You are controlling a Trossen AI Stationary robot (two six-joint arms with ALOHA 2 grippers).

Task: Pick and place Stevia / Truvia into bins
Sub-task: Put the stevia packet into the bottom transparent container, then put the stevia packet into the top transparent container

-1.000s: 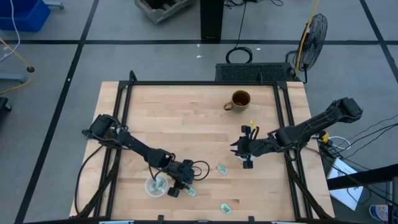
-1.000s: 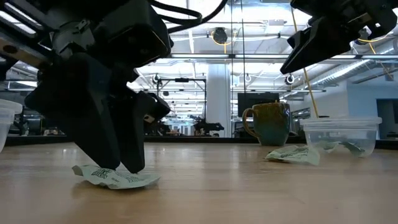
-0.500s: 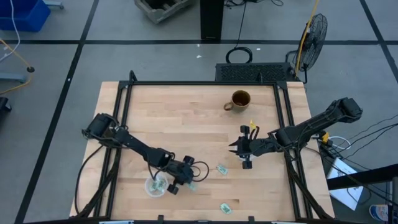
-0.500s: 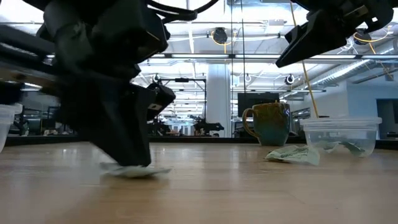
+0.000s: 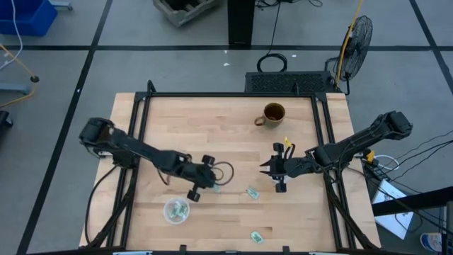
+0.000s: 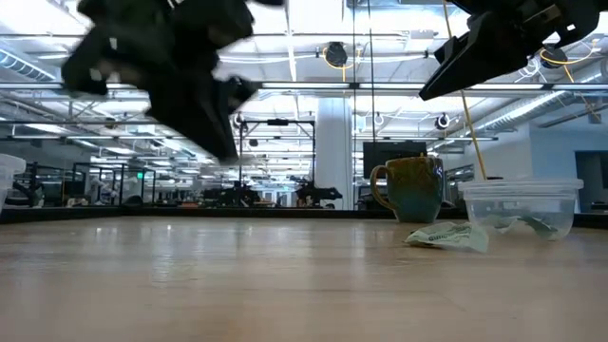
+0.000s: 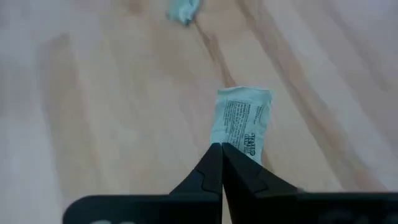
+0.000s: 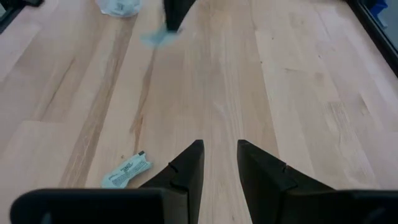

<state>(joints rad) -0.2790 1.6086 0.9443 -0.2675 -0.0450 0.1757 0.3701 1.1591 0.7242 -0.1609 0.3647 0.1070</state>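
My left end effector [image 7: 221,149] is closed on one Stevia packet [image 7: 241,121], raised above the tabletop [image 5: 212,127]. I judge this as the carry step: next, travel to the near bin [image 5: 177,210] and release above it. My right end effector [image 8: 219,152] waits, fingers narrowly apart, beside the second bin [image 6: 519,204]. Loose packets [image 5: 251,192] lie between; the mug [image 5: 272,113] stands clear.

Dark jointed arms; looped black cables

left gripper [image 5: 203,185] up with packet [image 7: 241,122]
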